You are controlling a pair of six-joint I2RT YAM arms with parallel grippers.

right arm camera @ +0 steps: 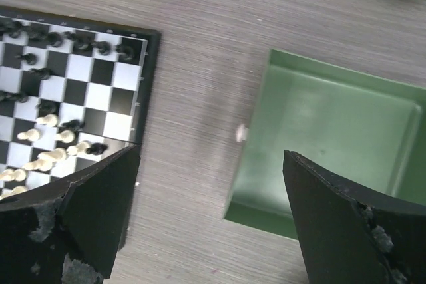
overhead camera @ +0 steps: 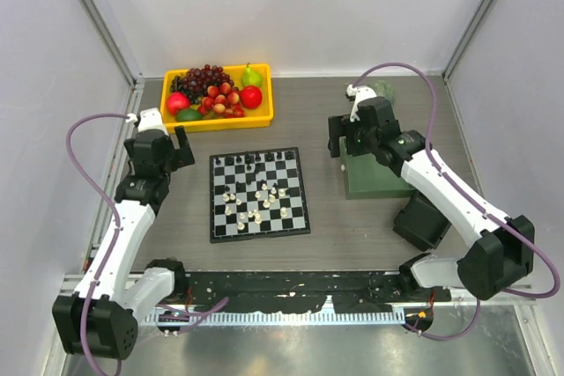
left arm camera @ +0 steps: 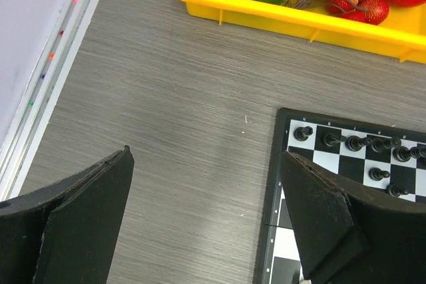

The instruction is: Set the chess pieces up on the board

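The board [overhead camera: 217, 223] lies flat at the table's middle. Black pieces [overhead camera: 264, 158] stand mostly along its far rows. Cream-white pieces [overhead camera: 256, 206] are scattered with some black ones over its middle and near rows. The board's corner also shows in the left wrist view [left arm camera: 278, 164] with black pieces [left arm camera: 353, 143], and in the right wrist view [right arm camera: 148, 84] with white pieces [right arm camera: 46, 121]. My left gripper [overhead camera: 176, 149] is open and empty over bare table left of the board. My right gripper [overhead camera: 339, 149] is open and empty, between the board and the green tray.
A yellow tray [overhead camera: 220, 120] of fruit stands behind the board and shows in the left wrist view [left arm camera: 266, 14]. An empty green tray [overhead camera: 370, 184] sits right of the board, also in the right wrist view [right arm camera: 333, 144]. A black box [overhead camera: 423, 222] lies nearer.
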